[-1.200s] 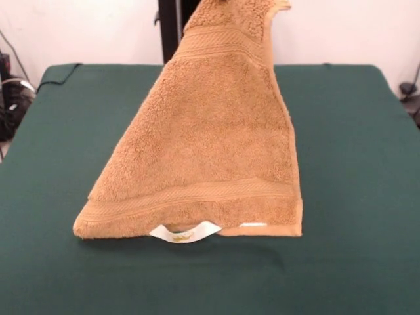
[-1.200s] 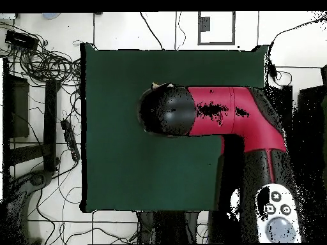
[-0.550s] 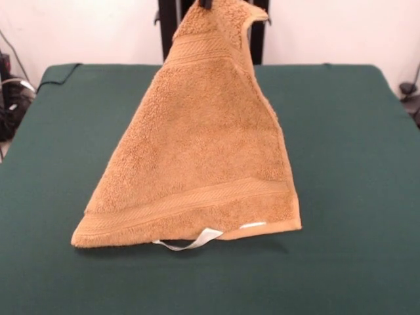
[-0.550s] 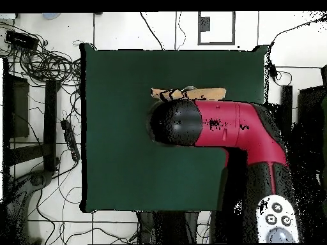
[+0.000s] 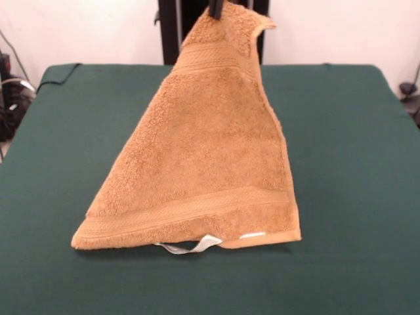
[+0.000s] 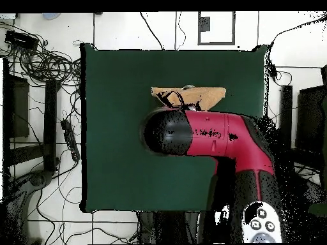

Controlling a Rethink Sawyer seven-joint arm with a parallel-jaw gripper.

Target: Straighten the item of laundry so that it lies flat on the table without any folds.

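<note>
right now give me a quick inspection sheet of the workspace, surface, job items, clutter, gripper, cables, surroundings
Surface: table covered in dark green cloth, smooth where it shows.
Job's things: orange-tan towel held up by its top corner, hanging as a slanted sheet; its bottom hem rests on the cloth with a white label poking out beneath. Not flat yet.
Clutter: nothing seen on the table besides the towel.
Gripper: gripper shows only its dark tip at the front view's top edge, pinching the towel's corner; the red and black arm covers it from above.
Cables: tangled cables on the floor beside the table.
Surroundings: white wall behind, tiled floor around.
</note>
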